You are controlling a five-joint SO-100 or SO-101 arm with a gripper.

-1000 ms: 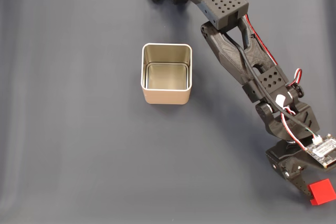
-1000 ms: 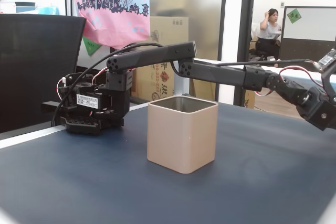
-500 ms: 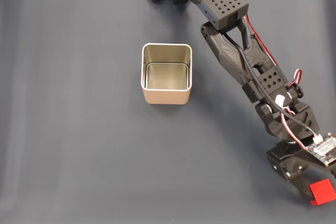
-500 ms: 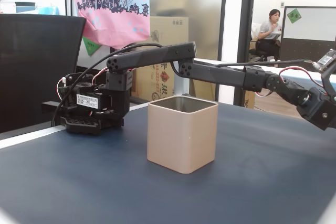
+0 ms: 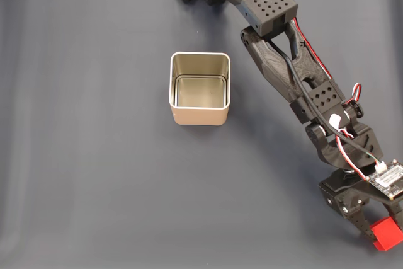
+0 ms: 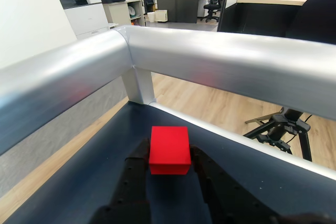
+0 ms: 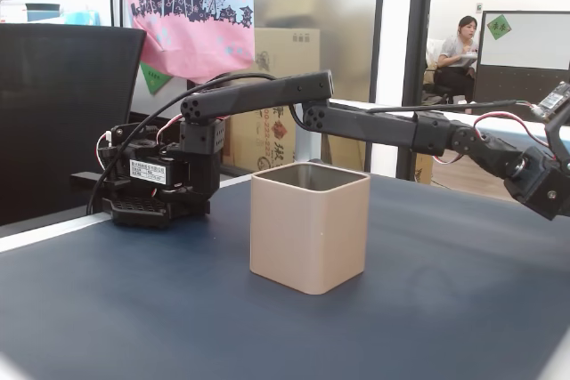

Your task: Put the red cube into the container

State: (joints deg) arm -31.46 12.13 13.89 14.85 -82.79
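1. Where the arm [image 5: 296,74] stretches to the lower right corner of a fixed view from above, the tool [image 5: 378,236] sits at the red cube [image 5: 388,235]
2. In the wrist view the red cube [image 6: 169,149] lies between the two dark fingers [image 6: 134,174], which stand just beside its left and right faces; the tool [image 6: 169,167] is narrow around it, but whether the pads press on it I cannot tell
3. The cube rests on the dark blue bench [image 5: 94,174], close to the bench's edge and a silver rail [image 6: 220,61]
4. The container [image 5: 200,88] stands upright and open near the middle of the bench, well apart from the cube and the tool, with a shiny bare inside
5. In a fixed view from the side the container [image 7: 309,227] stands in front of the arm [image 7: 374,122], which reaches over to the right
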